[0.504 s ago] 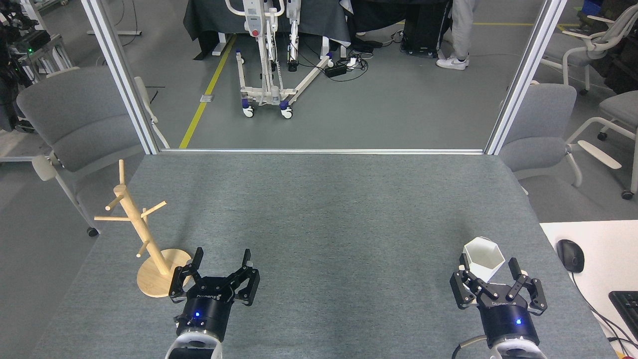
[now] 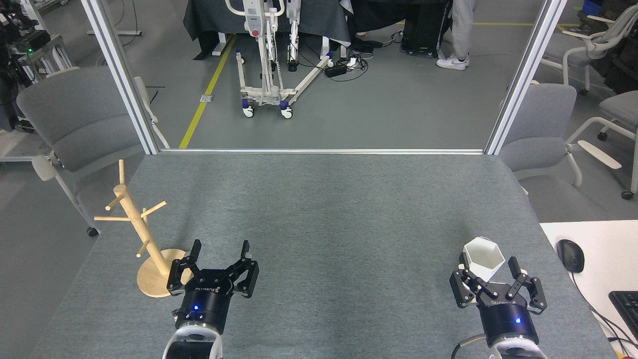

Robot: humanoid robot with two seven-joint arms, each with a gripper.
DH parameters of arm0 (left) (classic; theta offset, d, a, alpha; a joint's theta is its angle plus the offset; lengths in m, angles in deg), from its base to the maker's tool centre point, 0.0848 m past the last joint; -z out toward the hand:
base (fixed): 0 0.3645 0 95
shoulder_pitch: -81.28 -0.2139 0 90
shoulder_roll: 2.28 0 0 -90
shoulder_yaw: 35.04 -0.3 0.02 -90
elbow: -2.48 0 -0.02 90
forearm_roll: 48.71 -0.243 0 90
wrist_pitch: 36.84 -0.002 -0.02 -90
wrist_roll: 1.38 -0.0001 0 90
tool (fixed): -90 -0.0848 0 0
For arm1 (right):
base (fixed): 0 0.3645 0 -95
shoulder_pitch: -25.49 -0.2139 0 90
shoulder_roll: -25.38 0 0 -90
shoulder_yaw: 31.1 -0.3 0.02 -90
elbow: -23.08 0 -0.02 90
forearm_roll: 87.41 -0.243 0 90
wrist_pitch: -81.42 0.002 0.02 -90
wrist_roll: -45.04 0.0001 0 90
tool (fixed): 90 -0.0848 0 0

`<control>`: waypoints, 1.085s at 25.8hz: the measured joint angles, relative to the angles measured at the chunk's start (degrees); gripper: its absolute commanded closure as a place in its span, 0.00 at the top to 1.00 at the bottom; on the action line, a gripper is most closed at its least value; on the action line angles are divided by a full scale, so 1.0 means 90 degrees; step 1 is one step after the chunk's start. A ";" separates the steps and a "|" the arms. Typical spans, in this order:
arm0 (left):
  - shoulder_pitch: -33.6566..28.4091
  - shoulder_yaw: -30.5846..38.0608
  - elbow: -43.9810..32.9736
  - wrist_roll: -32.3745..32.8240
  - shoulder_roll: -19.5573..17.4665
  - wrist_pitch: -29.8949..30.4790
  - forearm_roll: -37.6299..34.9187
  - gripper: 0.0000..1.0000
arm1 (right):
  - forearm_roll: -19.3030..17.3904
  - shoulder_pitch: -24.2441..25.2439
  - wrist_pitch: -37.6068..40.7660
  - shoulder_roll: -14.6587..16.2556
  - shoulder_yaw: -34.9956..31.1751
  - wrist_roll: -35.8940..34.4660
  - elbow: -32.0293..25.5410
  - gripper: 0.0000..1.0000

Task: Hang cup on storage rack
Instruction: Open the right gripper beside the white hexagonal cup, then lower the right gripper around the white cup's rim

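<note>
The white faceted cup (image 2: 482, 259) stands upright on the grey table at the near right. My right gripper (image 2: 490, 263) is open, its fingers on either side of the cup's near part; contact cannot be made out. The wooden storage rack (image 2: 134, 219) stands at the near left, its post leaning, pegs angled up, round base (image 2: 152, 281) on the table. Just right of that base, my left gripper (image 2: 220, 250) is open and holds nothing.
Grey table (image 2: 319, 209) edged by a metal frame with two slanted posts. Grey chairs stand off both far corners. A white desk with a mouse (image 2: 570, 255) and keyboard (image 2: 627, 306) adjoins the right side. A person's legs (image 2: 461, 35) show far back.
My left gripper has risen slightly. The right gripper and the cup look unmoved.
</note>
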State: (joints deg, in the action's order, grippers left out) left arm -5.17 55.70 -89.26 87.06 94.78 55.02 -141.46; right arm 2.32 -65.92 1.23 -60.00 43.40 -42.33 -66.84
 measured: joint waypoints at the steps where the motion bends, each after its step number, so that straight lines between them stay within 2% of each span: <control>1: 0.0005 -0.0001 -0.0021 0.0000 -0.0003 0.0000 0.0001 0.99 | 0.0000 0.0000 -0.0002 0.0000 -0.0001 0.0000 0.0000 1.00; 16: -0.0061 -0.0039 -0.0011 -0.0095 -0.0031 0.0062 0.0003 1.00 | 0.0004 0.0006 -0.0054 0.0005 -0.0112 -0.0019 0.0245 1.00; 23: -0.0251 -0.0066 0.0006 -0.0116 -0.0040 0.0080 0.0003 1.00 | -0.0008 -0.0007 -0.0075 0.0388 -0.0349 -0.0019 0.0861 1.00; 28: -0.0341 -0.0080 -0.0028 -0.0120 -0.0041 0.0049 0.0003 1.00 | -0.0005 -0.0168 -0.0075 0.0536 -0.0560 -0.0015 0.1303 1.00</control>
State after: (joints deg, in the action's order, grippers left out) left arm -8.24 54.98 -89.51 85.98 94.42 55.46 -141.43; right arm 2.27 -67.43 0.56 -55.18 38.36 -42.47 -55.11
